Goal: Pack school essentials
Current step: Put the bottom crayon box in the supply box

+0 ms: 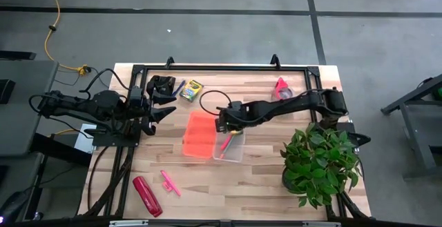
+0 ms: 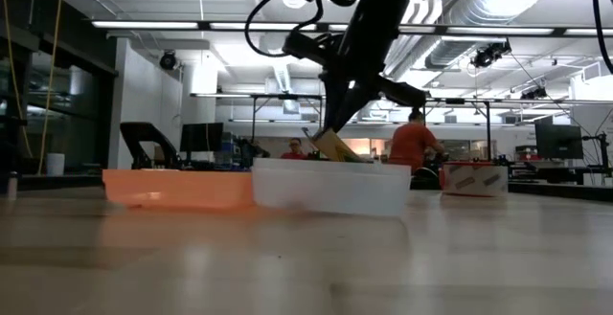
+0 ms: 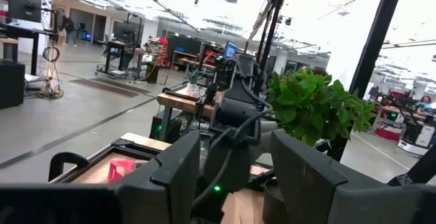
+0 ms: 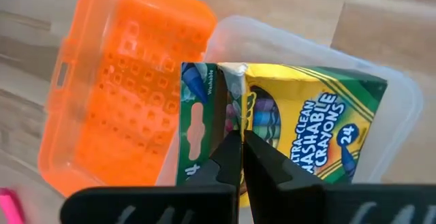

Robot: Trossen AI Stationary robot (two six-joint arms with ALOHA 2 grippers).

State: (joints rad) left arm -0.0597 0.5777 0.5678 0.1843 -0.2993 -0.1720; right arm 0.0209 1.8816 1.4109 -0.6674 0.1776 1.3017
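Over the clear plastic case (image 1: 231, 149) near the middle of the wooden surface (image 1: 262, 179), the right gripper (image 4: 240, 142) hangs with its jaws pinched fully together on the top flap of a yellow-and-green cardboard crayon box (image 4: 300, 125); that box sits tilted inside the clear case, with a pink pencil (image 1: 227, 143) lying in the case beside it; the orange ribbed lid (image 1: 199, 135) lies open flat, touching the case on its left; a second yellow-and-green crayon box (image 1: 190, 90) rests near the surface's far edge, just beside a blue pen (image 1: 179, 87); the left gripper (image 1: 160, 114) waits at the left side, jaws apart and holding nothing; a short pink marker (image 1: 169, 181) lies near the front edge, beside a long red glossy object (image 1: 147, 195); a green potted plant (image 1: 320, 163) stands at the right front corner.
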